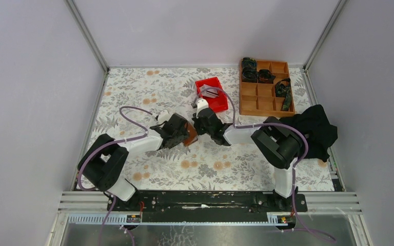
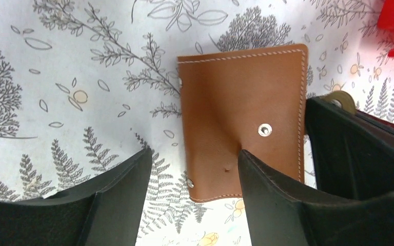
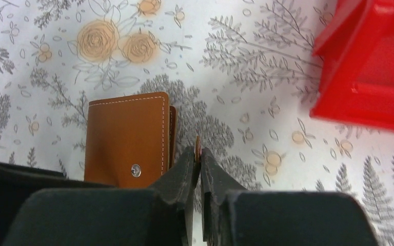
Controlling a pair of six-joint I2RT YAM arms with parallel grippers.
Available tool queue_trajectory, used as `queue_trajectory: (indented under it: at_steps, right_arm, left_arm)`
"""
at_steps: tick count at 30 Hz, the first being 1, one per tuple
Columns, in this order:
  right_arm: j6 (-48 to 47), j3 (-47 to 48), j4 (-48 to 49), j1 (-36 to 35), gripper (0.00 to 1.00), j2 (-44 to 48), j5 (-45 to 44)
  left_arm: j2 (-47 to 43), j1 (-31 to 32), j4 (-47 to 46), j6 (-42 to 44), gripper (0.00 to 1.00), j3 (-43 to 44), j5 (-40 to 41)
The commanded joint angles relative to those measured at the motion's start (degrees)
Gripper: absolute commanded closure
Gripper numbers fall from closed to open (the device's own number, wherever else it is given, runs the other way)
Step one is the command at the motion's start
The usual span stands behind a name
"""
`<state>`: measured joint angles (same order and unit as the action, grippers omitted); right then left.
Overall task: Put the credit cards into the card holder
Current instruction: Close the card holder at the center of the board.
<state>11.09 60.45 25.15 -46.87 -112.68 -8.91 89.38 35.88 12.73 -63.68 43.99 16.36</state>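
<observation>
The card holder (image 2: pixel 236 102), a brown leather wallet with white stitching, is seen lying flat near the middle of the table (image 1: pixel 133 97), which is covered with a flowered cloth. Its outer face is turned up, and a small metal snap stud (image 2: pixel 264 129) is seen on this face. The left gripper (image 2: pixel 194 154) is held over the wallet with its jaws wide apart. One of its fingers (image 2: pixel 272 195) is set on the leather near the stud, where a shallow dent is seen, and the other finger is over the cloth just beside the wallet's edge. The right gripper (image 3: pixel 198 154) is placed just beside the wallet on the opposite side, and its jaws are closed on a thin tan piece (image 3: pixel 197 144), which is seen edge-on between the tips. It cannot be told from the views whether this piece is a card or the tab of the wallet. In the left wrist view a rounded tan end is seen above the black body of the right gripper. The credit cards (image 1: pixel 209 92) that can be made out are grey and are lying in a red bin (image 1: pixel 218 101) behind the right gripper, well apart from the wallet. An orange-brown compartment tray (image 1: pixel 264 97) with dark objects is seen at the far right, and a black cloth (image 1: pixel 315 130) is lying near the right edge.
</observation>
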Motion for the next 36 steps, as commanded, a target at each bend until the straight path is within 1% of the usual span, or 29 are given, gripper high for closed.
queue_trajectory:
  at_steps: [1, 5, 9, 13, 19, 27, 32, 36]
  right_arm:
    - [2.0, -4.4, 1.5, -1.0, 0.96, 6.7, -0.5]
    - [3.1, -8.5, 1.5, -2.9, 0.95, 10.0, -2.5]
    - [4.2, -10.7, 0.2, -4.5, 0.95, 12.3, -4.1]
    - [5.3, -12.7, -1.2, -6.2, 0.94, 14.5, -7.1]
    - [7.7, -14.9, -2.7, -6.4, 0.94, 16.4, -8.8]
    - [8.9, -16.4, -3.2, -6.4, 0.93, 17.1, -9.8]
    - [9.3, -17.1, -3.6, -6.5, 0.93, 19.3, -8.8]
    - [9.6, -18.5, -3.9, -6.8, 0.93, 20.3, -8.7]
  left_arm:
    - [-1.0, 1.3, 5.8, -0.1, 0.29, -3.2, -2.3]
    - [-2.2, 2.7, 2.2, -1.5, 0.29, -5.1, -3.5]
    - [-1.1, 4.8, 1.0, -2.1, 0.29, -4.5, -4.0]
    - [-2.0, 7.1, -1.0, -3.1, 0.29, -4.5, -4.7]
    - [-3.7, 10.7, -1.1, -4.3, 0.29, -5.0, -5.0]
    - [-8.1, 15.7, 0.3, -9.9, 0.29, -9.5, -4.0]
    - [-6.7, 18.5, 1.6, -11.9, 0.29, -9.4, -2.4]
    - [-4.5, 19.3, 1.5, -13.1, 0.28, -8.1, -1.4]
